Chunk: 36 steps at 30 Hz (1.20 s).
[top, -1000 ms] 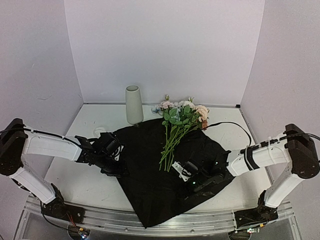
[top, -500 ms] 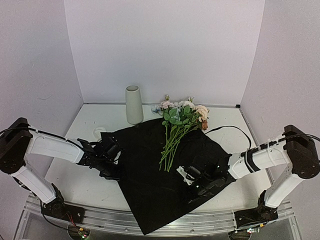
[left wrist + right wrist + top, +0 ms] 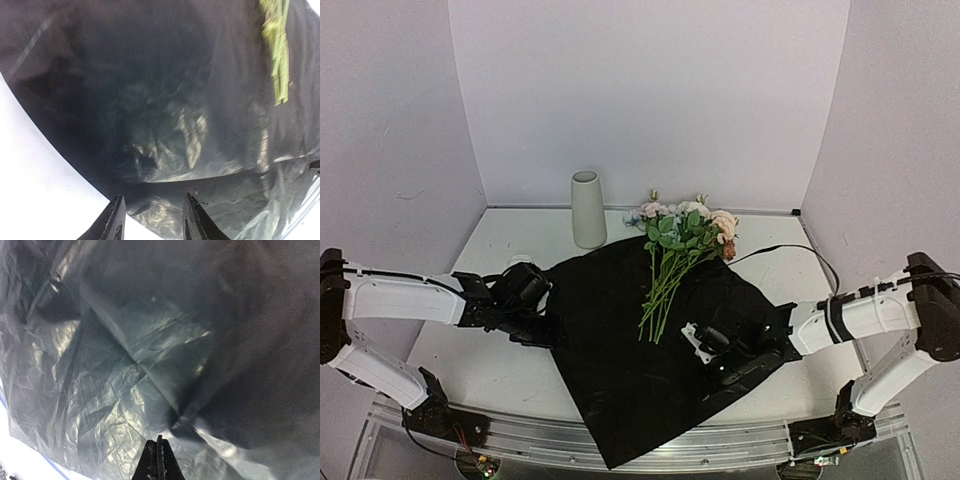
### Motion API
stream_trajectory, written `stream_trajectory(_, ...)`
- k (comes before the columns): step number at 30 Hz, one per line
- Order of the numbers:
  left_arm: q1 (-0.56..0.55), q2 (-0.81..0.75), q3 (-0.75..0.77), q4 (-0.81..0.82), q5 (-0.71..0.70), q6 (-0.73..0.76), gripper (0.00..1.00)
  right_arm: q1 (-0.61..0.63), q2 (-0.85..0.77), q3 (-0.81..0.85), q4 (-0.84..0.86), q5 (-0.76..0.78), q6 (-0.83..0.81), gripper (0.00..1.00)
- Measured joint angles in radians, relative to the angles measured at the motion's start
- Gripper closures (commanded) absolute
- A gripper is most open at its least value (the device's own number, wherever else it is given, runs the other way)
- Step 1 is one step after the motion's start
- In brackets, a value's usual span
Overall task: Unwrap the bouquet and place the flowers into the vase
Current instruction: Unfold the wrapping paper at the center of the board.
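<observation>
Top external: white table (image 3: 490,372), lilac walls (image 3: 650,100), black sheet (image 3: 620,350) under flowers (image 3: 672,248).

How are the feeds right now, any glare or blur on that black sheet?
Top external: sharp, evenly lit, black sheet reads flat dark. Left wrist: soft, flower stems blurred, dull sheen on wrinkles. Right wrist: bright glare on creases, fingers silhouetted.

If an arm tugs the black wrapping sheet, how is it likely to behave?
Probably floppy: the black wrapping sheet lies flat with wrinkles, and creases fan out from just beyond the right gripper's fingertips. Likely light and slick, given its glossy crinkled surface, so a tug may drag it whole. The flowers lying on it would probably ride along.
</observation>
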Motion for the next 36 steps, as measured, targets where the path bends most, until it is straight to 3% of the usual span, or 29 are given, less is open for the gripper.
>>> stream_trajectory(8, 0.0, -0.041, 0.069, 0.0, -0.049, 0.022, 0.55, 0.0, -0.08, 0.063, -0.05, 0.097, -0.017, 0.98)
stream_trajectory(12, 0.0, -0.033, 0.091, 0.001, 0.006, 0.041, 0.56, 0.0, -0.086, 0.082, -0.058, 0.109, -0.028, 0.98)
stream_trajectory(22, -0.091, 0.056, 0.101, 0.002, 0.187, 0.062, 0.59, 0.0, -0.004, 0.125, -0.015, -0.006, -0.051, 1.0)
stream_trajectory(28, -0.166, 0.137, 0.102, 0.002, 0.214, 0.057, 0.6, 0.0, 0.089, 0.142, 0.056, -0.075, -0.05, 1.0)
stream_trajectory(36, -0.177, 0.188, 0.102, 0.002, 0.21, 0.04, 0.6, 0.0, 0.136, 0.142, 0.097, -0.099, -0.048, 1.0)
